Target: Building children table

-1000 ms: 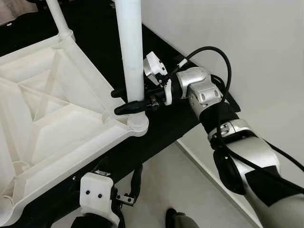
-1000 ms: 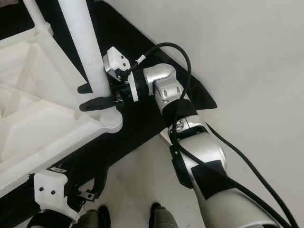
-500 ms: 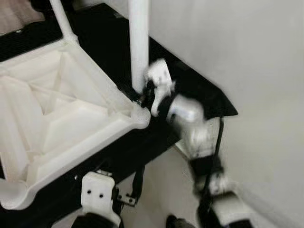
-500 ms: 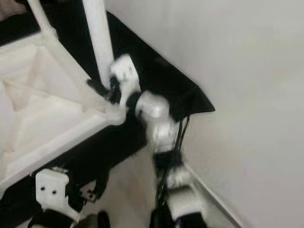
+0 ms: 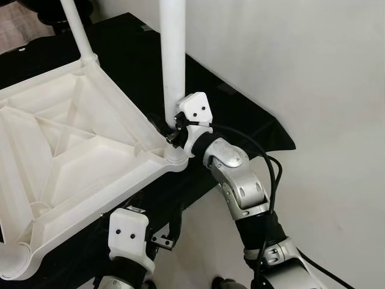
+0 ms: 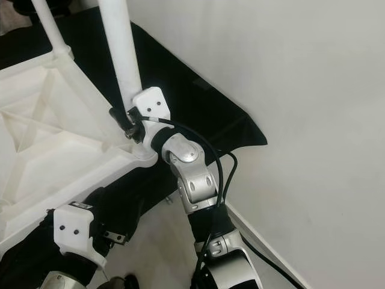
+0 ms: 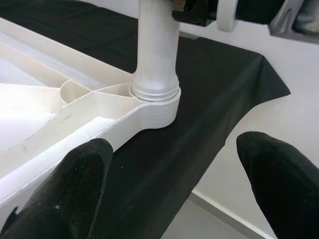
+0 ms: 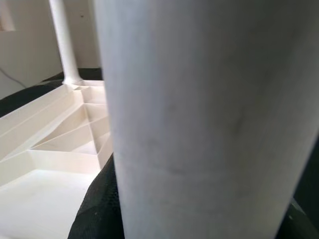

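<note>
A white plastic children's table (image 5: 102,198) lies upside down on a black cloth. A white leg (image 5: 172,54) stands upright in the near right corner socket (image 5: 176,158). My right gripper (image 5: 167,129) is shut on this leg just above the socket. In the right wrist view the leg (image 8: 199,114) is pressed close, with a black finger (image 8: 97,199) beside it. A second leg (image 5: 75,30) stands at the far corner. My left gripper (image 7: 182,184) is open and holds nothing. It hangs below the table's near edge and faces the socket (image 7: 155,102).
The black cloth (image 5: 240,114) ends in a corner to the right of the table. A white wall (image 5: 313,72) stands close on the right. Pale floor (image 5: 204,241) lies below, with a dark shoe (image 5: 219,283) at the bottom edge.
My right arm has swung round: the forearm now comes up from below instead of from the right. The gripper has stayed at the leg's base. The camera has shifted a little.
</note>
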Available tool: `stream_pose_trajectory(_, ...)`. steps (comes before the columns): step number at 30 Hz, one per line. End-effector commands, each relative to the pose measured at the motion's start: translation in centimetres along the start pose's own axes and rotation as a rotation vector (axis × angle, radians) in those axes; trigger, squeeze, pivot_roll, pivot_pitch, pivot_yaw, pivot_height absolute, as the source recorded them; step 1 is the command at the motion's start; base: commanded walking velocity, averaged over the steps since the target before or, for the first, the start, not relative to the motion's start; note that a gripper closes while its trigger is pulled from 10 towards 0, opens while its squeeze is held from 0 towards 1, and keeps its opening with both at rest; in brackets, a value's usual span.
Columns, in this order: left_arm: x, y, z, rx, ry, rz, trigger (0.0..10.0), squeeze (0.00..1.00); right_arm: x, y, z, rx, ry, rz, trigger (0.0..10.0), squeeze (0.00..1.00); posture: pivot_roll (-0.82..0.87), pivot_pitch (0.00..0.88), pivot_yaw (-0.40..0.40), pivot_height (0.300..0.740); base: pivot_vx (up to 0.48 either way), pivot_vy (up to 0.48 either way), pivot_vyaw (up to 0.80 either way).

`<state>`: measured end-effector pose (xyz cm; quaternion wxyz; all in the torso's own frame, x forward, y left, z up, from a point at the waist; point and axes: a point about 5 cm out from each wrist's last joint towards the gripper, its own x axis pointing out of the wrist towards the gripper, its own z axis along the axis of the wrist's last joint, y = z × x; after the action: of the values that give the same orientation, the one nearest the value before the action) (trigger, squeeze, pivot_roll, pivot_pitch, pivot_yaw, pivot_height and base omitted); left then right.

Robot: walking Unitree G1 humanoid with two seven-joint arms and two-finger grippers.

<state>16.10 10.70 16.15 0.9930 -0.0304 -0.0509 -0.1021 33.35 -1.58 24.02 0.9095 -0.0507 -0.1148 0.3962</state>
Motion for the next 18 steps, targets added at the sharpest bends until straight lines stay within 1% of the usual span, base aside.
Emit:
stream_pose_trajectory(1,-0.2,0.0,-0.4,-0.007,0.020,0.013,10.0,0.00,1.1,1.4,-0.6,0.108,0.032,0.165,10.0,1.00,0.00,0.237,-0.031,0.740,0.000,0.000,0.00)
stream_pose_trajectory(3,-0.2,0.0,-0.4,-0.007,0.020,0.013,10.0,0.00,1.1,1.4,-0.6,0.108,0.032,0.165,10.0,1.00,0.00,0.237,-0.031,0.740,0.000,0.000,0.00)
stream_pose_trajectory(4,-0.2,-0.1,-0.4,-0.008,0.019,0.012,10.0,0.00,1.1,1.1,0.0,0.098,0.013,0.222,10.0,1.00,0.01,0.237,-0.031,0.740,0.000,0.000,0.00)
stream_pose_trajectory(5,-0.2,-0.1,-0.4,-0.008,0.019,0.012,10.0,0.00,1.1,1.1,0.0,0.098,0.013,0.222,10.0,1.00,0.01,0.237,-0.031,0.740,0.000,0.000,0.00)
stream_pose_trajectory(6,-0.2,-0.1,-0.4,-0.009,0.018,0.012,10.0,0.00,1.3,0.4,0.6,0.084,-0.003,0.294,10.0,1.00,0.02,0.246,-0.033,0.740,0.000,0.000,0.00)
stream_pose_trajectory(7,-0.3,-0.2,-0.3,-0.010,0.017,0.012,10.0,0.00,1.4,-0.4,1.3,0.046,-0.017,0.359,10.0,1.00,0.03,0.253,-0.031,0.740,0.000,0.000,0.00)
stream_pose_trajectory(8,-0.4,-0.2,-0.3,-0.010,0.018,0.012,10.0,0.00,1.4,-1.0,1.9,-0.001,-0.025,0.454,10.0,1.00,0.04,0.257,-0.034,0.740,0.000,0.000,0.00)
stream_pose_trajectory(9,-0.4,-0.3,-0.2,-0.010,0.018,0.011,10.0,0.00,1.3,-1.4,2.3,-0.030,-0.028,0.516,10.0,1.00,0.04,0.259,-0.036,0.740,0.000,0.000,0.00)
stream_pose_trajectory(11,-0.4,-0.3,-0.2,-0.010,0.018,0.011,10.0,0.00,1.3,-1.4,2.3,-0.030,-0.028,0.516,10.0,1.00,0.04,0.259,-0.036,0.740,0.000,0.000,0.00)
stream_pose_trajectory(12,-0.5,-0.3,-0.2,-0.010,0.019,0.011,10.0,0.00,1.1,-1.8,2.4,-0.074,-0.003,0.593,10.0,0.00,0.05,0.264,-0.036,0.740,0.000,0.000,0.00)
stream_pose_trajectory(13,-0.7,-0.3,-0.2,-0.010,0.021,0.011,10.0,0.00,0.7,-2.0,2.4,-0.117,0.023,0.696,10.0,0.00,0.06,0.270,-0.038,0.740,0.000,0.000,0.00)
stream_pose_trajectory(14,-0.7,-0.3,-0.2,-0.010,0.021,0.011,10.0,0.00,0.7,-2.0,2.4,-0.117,0.023,0.696,10.0,0.00,0.06,0.270,-0.038,0.740,0.000,0.000,0.00)
stream_pose_trajectory(15,-0.8,-0.4,-0.1,-0.009,0.024,0.011,10.0,0.00,0.5,-2.4,2.6,-0.125,0.042,0.754,10.0,0.00,0.07,0.276,-0.038,0.740,0.000,0.000,0.00)
stream_pose_trajectory(17,-0.8,-0.4,-0.1,-0.009,0.024,0.011,10.0,0.00,0.5,-2.4,2.6,-0.125,0.042,0.754,10.0,0.00,0.07,0.276,-0.038,0.740,0.000,0.000,0.00)
stream_pose_trajectory(18,-1.0,-0.5,-0.1,-0.008,0.028,0.010,10.0,0.00,0.7,-3.0,3.0,-0.123,0.052,0.783,10.0,0.00,0.08,0.283,-0.040,0.740,0.000,0.000,0.00)
